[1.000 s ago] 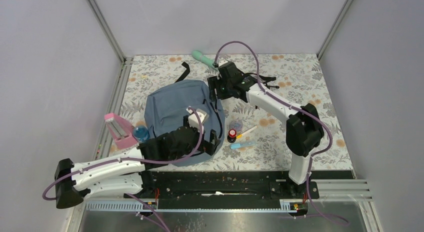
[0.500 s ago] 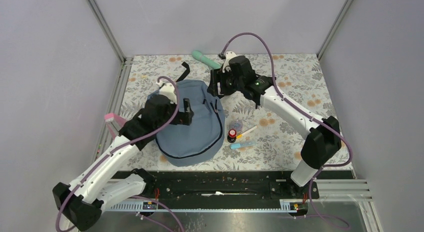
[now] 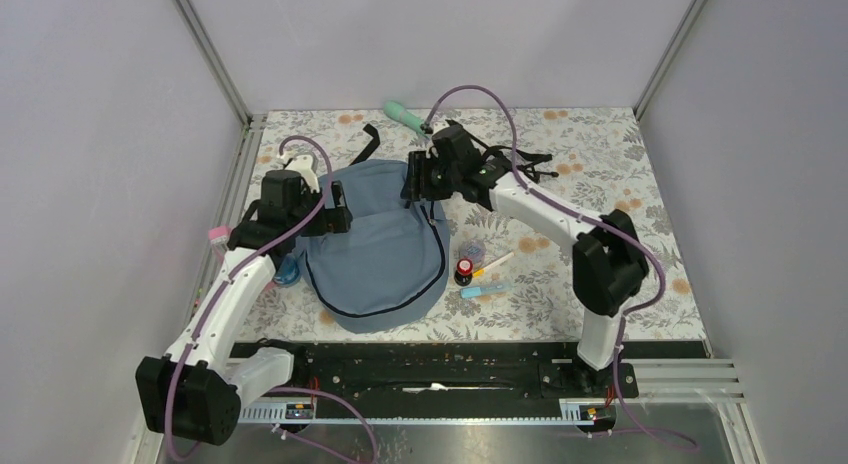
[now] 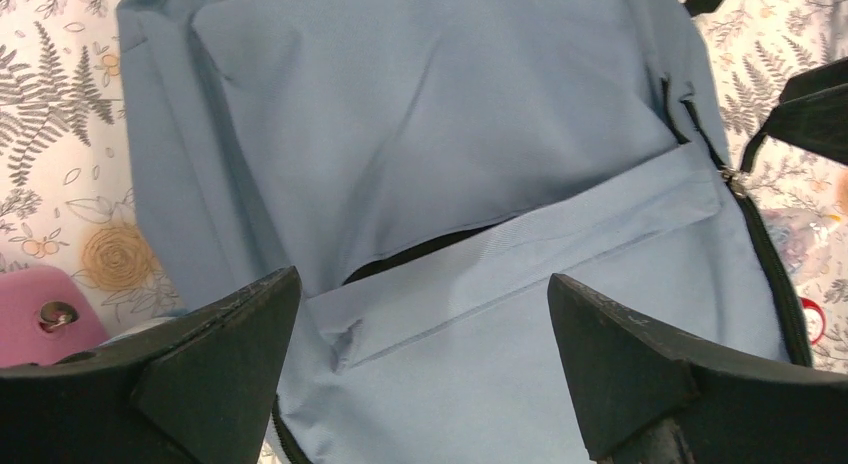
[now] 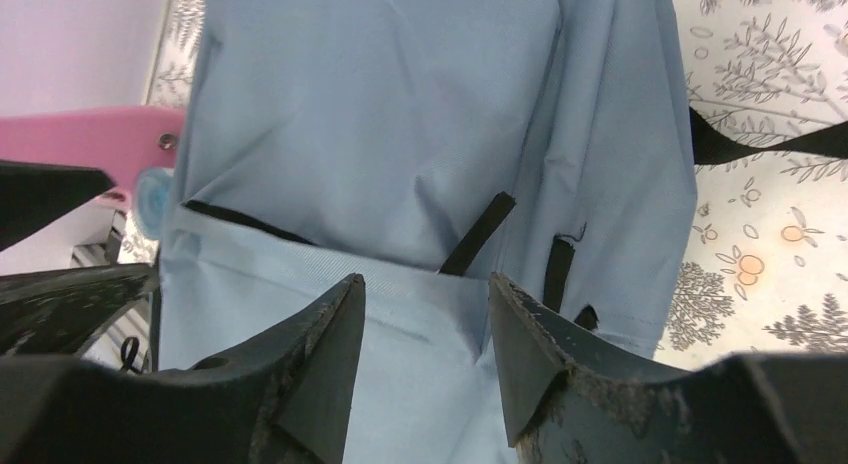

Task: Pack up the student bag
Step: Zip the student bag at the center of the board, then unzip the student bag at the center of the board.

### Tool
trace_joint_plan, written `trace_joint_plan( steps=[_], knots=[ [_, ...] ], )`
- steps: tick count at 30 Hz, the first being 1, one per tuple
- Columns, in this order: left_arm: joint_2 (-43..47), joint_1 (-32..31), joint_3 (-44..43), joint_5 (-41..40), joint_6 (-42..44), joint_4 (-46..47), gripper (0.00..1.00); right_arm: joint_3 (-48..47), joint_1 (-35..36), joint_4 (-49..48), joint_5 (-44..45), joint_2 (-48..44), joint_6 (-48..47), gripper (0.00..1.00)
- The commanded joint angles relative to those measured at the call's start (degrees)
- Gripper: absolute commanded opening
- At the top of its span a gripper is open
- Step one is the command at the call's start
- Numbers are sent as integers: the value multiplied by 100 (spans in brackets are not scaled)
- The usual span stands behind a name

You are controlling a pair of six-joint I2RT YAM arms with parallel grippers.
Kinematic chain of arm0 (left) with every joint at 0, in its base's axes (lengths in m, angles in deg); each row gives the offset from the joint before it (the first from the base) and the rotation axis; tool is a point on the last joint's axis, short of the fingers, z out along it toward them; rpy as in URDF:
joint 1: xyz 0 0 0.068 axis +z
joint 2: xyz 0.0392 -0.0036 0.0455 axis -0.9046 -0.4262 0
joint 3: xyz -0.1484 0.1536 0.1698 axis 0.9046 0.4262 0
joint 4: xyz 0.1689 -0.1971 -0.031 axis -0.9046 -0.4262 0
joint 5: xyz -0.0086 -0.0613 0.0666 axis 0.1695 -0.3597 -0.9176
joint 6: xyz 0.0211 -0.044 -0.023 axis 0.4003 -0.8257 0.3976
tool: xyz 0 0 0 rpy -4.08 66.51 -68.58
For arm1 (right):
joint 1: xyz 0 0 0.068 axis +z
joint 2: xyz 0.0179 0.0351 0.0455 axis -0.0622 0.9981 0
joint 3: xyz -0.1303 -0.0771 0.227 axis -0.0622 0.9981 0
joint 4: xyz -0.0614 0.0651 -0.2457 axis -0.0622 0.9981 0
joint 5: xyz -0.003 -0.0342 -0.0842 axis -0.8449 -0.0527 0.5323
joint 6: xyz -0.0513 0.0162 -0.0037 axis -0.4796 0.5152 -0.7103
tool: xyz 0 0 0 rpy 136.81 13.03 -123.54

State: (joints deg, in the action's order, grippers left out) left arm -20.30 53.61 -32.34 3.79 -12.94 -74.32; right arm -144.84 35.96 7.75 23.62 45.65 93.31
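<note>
As I am swinging it forward, my left gripper (image 3: 337, 206) is hovering wide over the student bag (image 3: 385, 259); my right gripper (image 3: 413, 180), narrowing but empty, is hanging above its far corner.

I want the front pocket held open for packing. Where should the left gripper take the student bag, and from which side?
Best bet: the front pocket's loose lip, at the dark gap where it sags off the student bag. The bag lies flat, so the left gripper should probably drop from above, one finger slipping into the gap.
</note>
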Motion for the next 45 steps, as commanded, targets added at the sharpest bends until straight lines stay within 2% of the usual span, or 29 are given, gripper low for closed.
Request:
trace_joint_plan(
  steps=[1, 9, 22, 28, 35, 37, 40, 45],
  knots=[
    [-145, 419, 60, 419, 220, 208, 99, -379, 70, -69, 301, 423, 404, 54],
    [-530, 667, -3, 885, 189, 130, 99, -501, 65, -78, 257, 792, 698, 50],
    [-578, 676, 5, 938, 172, 95, 99, -519, 80, -123, 199, 1089, 974, 44],
    [-552, 676, 5, 939, 172, 91, 99, -351, 58, -127, 427, 1072, 1063, 51],
    [-526, 676, 13, 935, 185, 82, 99, -379, 66, -442, -8, 1175, 1324, 38],
    [-521, 676, 11, 932, 189, 76, 99, -306, 70, -564, -65, 1118, 1364, 25],
    [-521, 676, 22, 937, 189, 73, 99, -153, 66, -683, 52, 949, 1387, 16],
    [-562, 676, 47, 1088, 197, 52, 99, 0, 67, -598, 511, 628, 1160, 7]
  ],
)
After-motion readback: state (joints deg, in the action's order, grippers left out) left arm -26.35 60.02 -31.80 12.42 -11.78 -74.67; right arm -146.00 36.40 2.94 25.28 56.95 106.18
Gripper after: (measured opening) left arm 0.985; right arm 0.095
